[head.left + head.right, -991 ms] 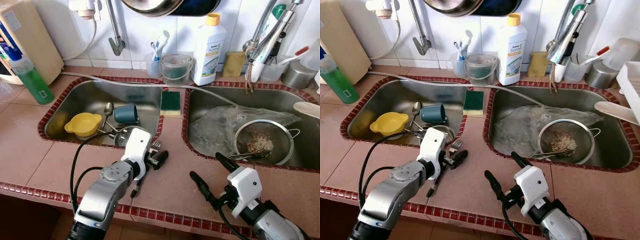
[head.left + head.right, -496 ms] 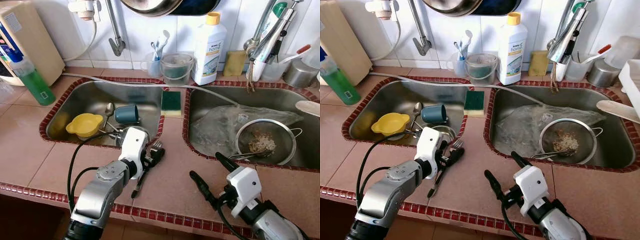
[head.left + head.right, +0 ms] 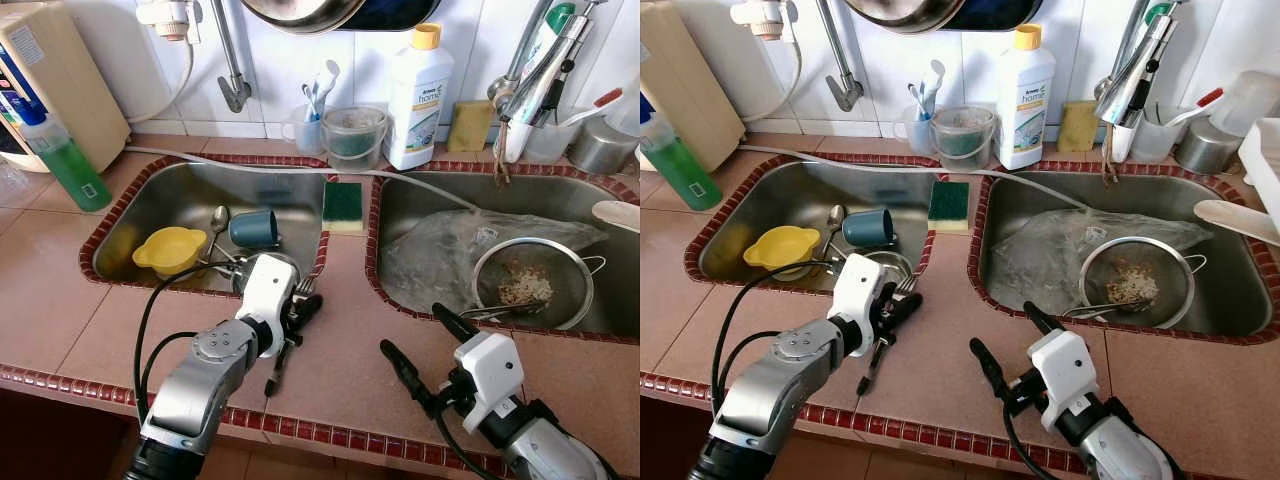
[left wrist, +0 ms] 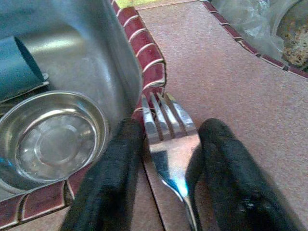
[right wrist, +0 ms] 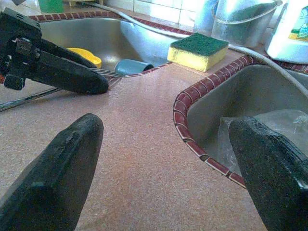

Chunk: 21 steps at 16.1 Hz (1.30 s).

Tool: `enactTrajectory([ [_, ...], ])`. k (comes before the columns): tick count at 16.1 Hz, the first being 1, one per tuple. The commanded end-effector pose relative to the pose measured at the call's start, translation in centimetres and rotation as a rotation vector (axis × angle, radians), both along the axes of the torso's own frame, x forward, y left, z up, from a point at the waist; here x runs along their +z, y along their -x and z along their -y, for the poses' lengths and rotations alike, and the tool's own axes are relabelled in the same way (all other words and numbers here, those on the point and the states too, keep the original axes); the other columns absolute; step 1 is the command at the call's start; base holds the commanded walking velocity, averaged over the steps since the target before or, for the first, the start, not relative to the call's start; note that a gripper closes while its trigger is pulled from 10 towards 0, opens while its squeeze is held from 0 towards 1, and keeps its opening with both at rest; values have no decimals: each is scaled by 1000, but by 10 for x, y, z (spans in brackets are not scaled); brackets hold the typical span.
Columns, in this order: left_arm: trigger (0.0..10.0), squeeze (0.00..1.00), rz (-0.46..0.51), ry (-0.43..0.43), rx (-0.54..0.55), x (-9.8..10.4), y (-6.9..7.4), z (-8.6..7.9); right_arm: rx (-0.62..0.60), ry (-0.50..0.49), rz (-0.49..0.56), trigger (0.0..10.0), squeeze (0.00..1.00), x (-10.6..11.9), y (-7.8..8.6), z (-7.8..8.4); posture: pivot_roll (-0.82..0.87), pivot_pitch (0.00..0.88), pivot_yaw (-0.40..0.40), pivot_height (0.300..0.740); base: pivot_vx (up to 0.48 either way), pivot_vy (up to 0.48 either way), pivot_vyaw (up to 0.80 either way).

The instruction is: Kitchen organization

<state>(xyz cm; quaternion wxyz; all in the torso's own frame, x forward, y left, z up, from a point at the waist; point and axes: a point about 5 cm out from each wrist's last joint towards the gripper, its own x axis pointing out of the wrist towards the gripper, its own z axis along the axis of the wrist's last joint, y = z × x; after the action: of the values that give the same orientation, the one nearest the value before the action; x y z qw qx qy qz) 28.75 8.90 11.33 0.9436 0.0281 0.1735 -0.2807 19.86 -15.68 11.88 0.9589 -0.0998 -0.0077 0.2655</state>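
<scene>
A steel fork (image 4: 166, 139) lies on the pink tiled counter (image 3: 350, 340), its tines at the red rim of the left sink (image 3: 195, 195) and its handle (image 3: 278, 362) pointing toward the counter's front edge. My left gripper (image 3: 300, 305) is low over the counter, shut on the fork's head, one black finger on each side. The left sink holds a yellow bowl (image 3: 168, 248), a teal cup (image 3: 254, 228), a steel bowl (image 4: 53, 139) and a spoon (image 3: 217, 216). My right gripper (image 3: 412, 330) hovers open over the front of the counter, holding nothing.
A green-and-yellow sponge (image 3: 341, 203) rests on the divider between the sinks. The right sink (image 3: 400, 205) holds a mesh strainer (image 3: 528, 283) and a plastic bag (image 3: 450, 245). A white detergent bottle (image 3: 418, 100) and a green bottle (image 3: 65, 160) stand behind.
My left gripper has barely moved and its fingers are on either side of the fork's head. The right arm has stayed still.
</scene>
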Motion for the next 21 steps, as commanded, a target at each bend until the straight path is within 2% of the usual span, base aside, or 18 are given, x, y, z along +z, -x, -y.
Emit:
enactTrajectory([
  [1, 471, 0, -65, -36, -19, -14, 5, 0, 13, 0, 21, 10000, 0, 6, 0, -2, -312, 109, 109, 740, 0, 0, 0],
  [8, 392, 0, -53, -23, -5, -11, 1, -2, 13, -3, 30, 10000, 0, 8, -4, -2, -306, 107, 103, 740, 0, 0, 0],
  [14, 0, 0, -18, 23, 25, 1, -9, -4, 19, -4, 40, 10000, 0, 9, -10, -3, -298, 95, 96, 740, 0, 0, 0],
  [17, 902, 0, 50, 56, 27, 20, -18, -6, 25, -7, 50, 10000, 0, 11, -13, -4, -295, 92, 93, 740, 0, 0, 0],
  [19, 784, 0, 84, 41, 24, 30, -22, -10, 18, -8, 64, 10000, 0, 12, -16, -3, -294, 85, 92, 740, 0, 0, 0],
  [20, 1176, 0, 92, 45, 28, 33, -24, -11, 15, -12, 69, 10000, 0, 13, -18, -4, -292, 81, 91, 740, 0, 0, 0],
  [21, 2627, 0, 103, 49, 33, 38, -26, -12, 14, -18, 75, 10000, 0, 14, -20, -5, -289, 77, 90, 740, 0, 0, 0],
])
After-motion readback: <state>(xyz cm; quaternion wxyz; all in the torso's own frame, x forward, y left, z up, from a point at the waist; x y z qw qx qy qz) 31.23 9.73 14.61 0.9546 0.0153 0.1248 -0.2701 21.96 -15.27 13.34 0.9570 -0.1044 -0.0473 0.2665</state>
